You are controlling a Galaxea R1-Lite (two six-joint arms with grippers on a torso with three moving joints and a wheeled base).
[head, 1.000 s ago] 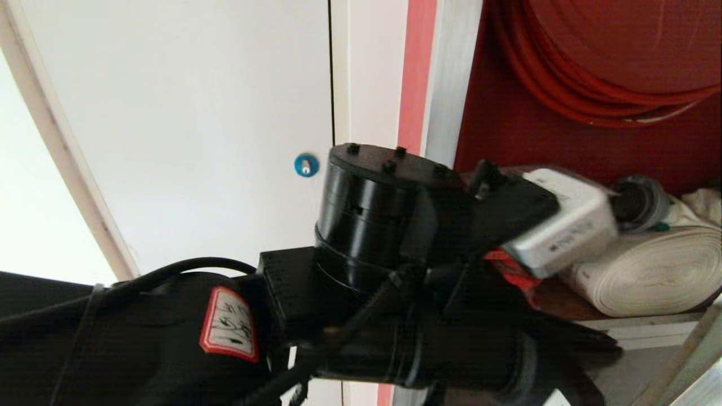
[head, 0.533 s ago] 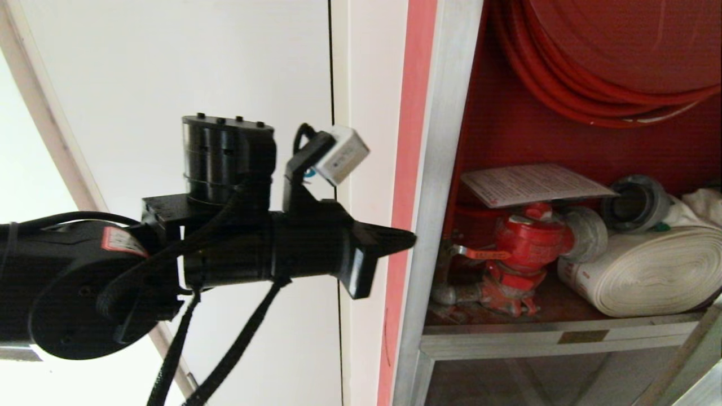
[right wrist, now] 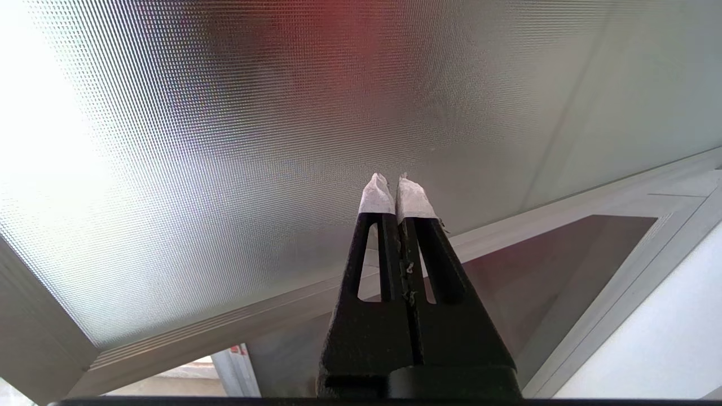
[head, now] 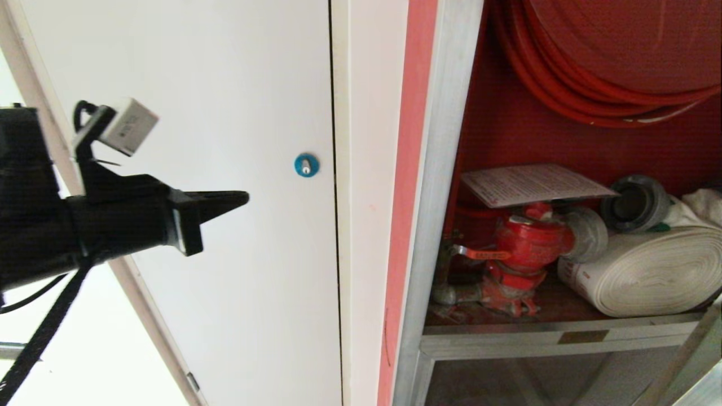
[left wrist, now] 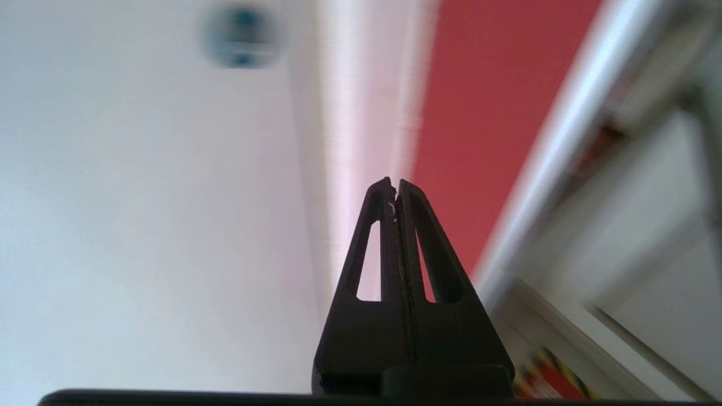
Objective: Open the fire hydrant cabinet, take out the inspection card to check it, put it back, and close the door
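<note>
The head camera looked down at the white door (head: 186, 141) and open fire hydrant cabinet (head: 445, 169); the left wrist camera shared that door's blue lock (left wrist: 242, 35); the right wrist camera faced textured glass (right wrist: 282, 141) closely.

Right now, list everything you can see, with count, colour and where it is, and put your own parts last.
fire hydrant cabinet: one, silver frame, red inside, standing open on the right
hose reel: one, red, top of cabinet
inspection card: one, white, lying atop the valve
valve: one, red, cabinet shelf
rolled hose: one, white, right of valve
white door: one, left of cabinet
round lock: one, blue, on white door
left gripper: black, shut, before white door
right gripper: black, white-taped tips, shut, facing textured glass
</note>
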